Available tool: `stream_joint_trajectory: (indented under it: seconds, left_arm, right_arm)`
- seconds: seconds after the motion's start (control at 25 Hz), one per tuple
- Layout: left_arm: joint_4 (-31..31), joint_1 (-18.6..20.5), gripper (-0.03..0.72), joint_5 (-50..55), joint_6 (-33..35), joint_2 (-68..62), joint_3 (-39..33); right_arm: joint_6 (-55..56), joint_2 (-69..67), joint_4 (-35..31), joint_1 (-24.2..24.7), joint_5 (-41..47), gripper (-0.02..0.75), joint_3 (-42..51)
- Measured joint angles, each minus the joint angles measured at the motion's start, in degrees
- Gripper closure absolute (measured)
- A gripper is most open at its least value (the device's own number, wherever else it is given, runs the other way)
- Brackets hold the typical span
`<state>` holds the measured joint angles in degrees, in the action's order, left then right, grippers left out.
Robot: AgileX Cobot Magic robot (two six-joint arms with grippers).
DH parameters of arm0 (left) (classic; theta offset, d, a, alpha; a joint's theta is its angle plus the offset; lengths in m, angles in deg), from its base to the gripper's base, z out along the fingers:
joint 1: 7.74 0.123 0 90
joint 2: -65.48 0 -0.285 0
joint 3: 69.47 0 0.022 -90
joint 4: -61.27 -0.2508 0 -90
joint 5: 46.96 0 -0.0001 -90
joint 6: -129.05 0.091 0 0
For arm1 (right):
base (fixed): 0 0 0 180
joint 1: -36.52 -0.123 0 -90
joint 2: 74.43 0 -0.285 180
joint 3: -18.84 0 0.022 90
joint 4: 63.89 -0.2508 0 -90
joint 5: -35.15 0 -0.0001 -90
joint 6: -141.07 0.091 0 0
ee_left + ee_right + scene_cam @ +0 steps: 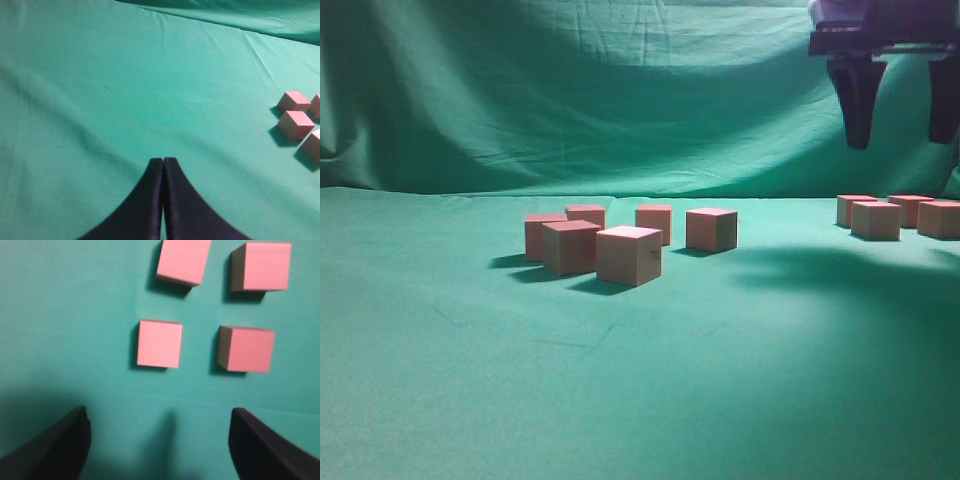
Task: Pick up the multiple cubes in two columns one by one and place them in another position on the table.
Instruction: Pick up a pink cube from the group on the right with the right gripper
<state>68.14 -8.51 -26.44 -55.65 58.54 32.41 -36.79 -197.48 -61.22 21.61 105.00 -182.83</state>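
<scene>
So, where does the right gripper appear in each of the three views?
Exterior view: the right gripper hangs at the top right, open, above four cubes.
Left wrist view: not in it.
Right wrist view: the right gripper is at the bottom edge, with a finger in each corner.
Shared landmark: the four cubes, which form a two-by-two block on the green table.

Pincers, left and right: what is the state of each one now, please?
Left pincer: closed, holding nothing.
Right pincer: open, empty, above the cubes.
</scene>
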Motion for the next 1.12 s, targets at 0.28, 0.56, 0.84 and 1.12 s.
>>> stream_joint_trajectory:
  seconds: [0.28, 0.56, 0.84, 1.12]
  left_arm:
    - [0.00, 0.00, 0.688, 0.00, 0.00, 0.00, 0.00]
    - [0.00, 0.00, 0.688, 0.00, 0.00, 0.00, 0.00]
    - [0.00, 0.00, 0.688, 0.00, 0.00, 0.00, 0.00]
    - [0.00, 0.00, 0.688, 0.00, 0.00, 0.00, 0.00]
  right_arm:
    - [0.00, -3.67, 0.69, 0.00, -6.77, 0.182, 0.00]
    - [0.03, -6.86, 1.52, 0.00, -11.07, 0.182, 0.00]
    - [0.03, -9.29, 1.87, 0.00, -13.16, 0.182, 0.00]
    - [0.14, -10.77, 1.87, 0.00, -14.07, 0.417, 0.00]
